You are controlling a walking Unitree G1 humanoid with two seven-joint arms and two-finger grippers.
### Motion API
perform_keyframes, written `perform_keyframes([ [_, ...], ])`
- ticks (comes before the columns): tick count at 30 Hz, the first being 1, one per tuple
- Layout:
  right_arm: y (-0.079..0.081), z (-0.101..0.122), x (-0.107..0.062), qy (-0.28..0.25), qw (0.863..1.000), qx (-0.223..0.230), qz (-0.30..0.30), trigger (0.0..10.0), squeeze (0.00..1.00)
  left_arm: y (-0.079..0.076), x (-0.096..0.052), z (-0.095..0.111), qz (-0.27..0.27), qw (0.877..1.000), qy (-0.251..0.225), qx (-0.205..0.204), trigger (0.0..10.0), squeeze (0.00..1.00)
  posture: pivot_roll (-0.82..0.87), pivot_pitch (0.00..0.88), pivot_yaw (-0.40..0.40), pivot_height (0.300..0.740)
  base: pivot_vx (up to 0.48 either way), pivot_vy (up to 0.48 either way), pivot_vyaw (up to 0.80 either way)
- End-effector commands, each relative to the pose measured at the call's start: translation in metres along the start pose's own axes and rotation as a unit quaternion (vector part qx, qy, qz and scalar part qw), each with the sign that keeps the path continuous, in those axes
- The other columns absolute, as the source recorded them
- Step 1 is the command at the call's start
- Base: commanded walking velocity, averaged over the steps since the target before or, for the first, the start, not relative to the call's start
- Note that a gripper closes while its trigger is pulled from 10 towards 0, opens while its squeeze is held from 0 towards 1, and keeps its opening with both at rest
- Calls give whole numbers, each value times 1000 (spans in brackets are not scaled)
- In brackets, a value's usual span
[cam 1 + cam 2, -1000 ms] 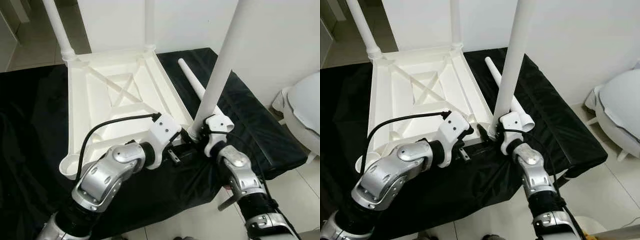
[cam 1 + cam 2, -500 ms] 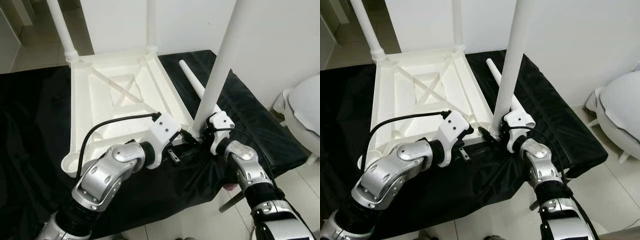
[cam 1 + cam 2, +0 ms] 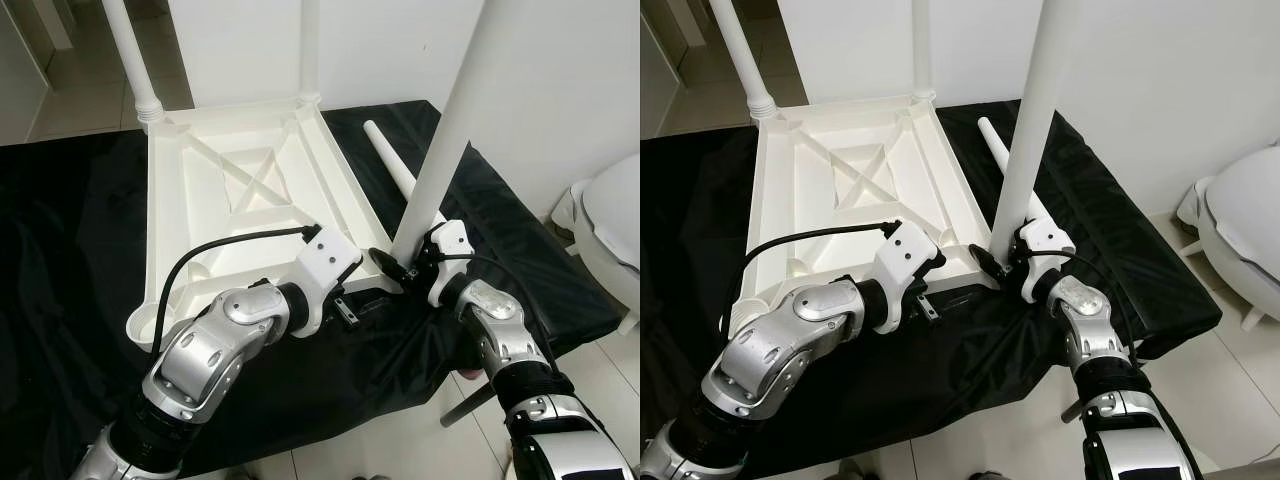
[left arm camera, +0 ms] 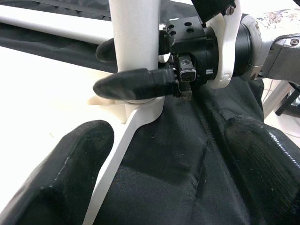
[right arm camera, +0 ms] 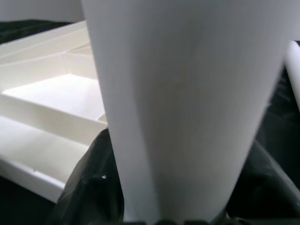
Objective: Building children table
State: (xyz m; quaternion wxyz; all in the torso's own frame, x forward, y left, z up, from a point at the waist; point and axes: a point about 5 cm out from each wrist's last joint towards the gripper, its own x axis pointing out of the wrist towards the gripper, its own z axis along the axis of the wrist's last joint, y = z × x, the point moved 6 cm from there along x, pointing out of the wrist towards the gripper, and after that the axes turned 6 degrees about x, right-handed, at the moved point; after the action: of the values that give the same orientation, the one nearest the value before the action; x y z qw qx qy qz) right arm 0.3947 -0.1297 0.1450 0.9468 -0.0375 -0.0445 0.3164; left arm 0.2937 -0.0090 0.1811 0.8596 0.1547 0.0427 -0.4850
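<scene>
The white plastic table top [image 3: 240, 190] lies upside down on a black cloth. An upright white leg [image 3: 450, 130] stands at its near right corner. My right gripper [image 3: 400, 265] is open around the base of this leg, one black finger on each side, as the left wrist view shows [image 4: 136, 84]. My left gripper [image 4: 173, 154] is open at the table top's near edge, just left of that corner, with only cloth and the corner's rim between its fingers. Two more legs stand at the far corners [image 3: 130, 50] [image 3: 308, 45].
A loose white leg [image 3: 390, 160] lies on the cloth right of the table top, behind the upright one. The near left corner socket [image 3: 140, 325] holds no leg. A white rounded seat [image 3: 615, 215] stands on the tiled floor at the right, past the cloth's edge.
My right wrist has swung round the leg's base toward the right with its fingers open around it. The leg stays upright at the corner. The left arm has held still; the camera has shifted slightly.
</scene>
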Motion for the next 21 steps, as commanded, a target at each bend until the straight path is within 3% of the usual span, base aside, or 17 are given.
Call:
perform_keyframes([
  [1,-3,-12,-3,12,999,13,-30,0,0,-4,-1,-1,-15,1000,2,-3,10000,0,-20,69,28,740,0,0,0],
  [13,7,-9,2,-23,993,53,-104,0,0,-4,-2,-2,-11,1000,2,-7,10000,0,-20,83,24,740,0,0,0],
  [19,4,-8,4,-28,979,73,-189,0,0,-4,-3,-2,-8,1000,3,-9,10000,0,-16,93,23,740,0,0,0],
  [21,1,-9,4,-27,964,75,-255,0,0,-4,-3,-2,-8,1000,3,-11,10000,0,-16,94,22,740,0,0,0],
])
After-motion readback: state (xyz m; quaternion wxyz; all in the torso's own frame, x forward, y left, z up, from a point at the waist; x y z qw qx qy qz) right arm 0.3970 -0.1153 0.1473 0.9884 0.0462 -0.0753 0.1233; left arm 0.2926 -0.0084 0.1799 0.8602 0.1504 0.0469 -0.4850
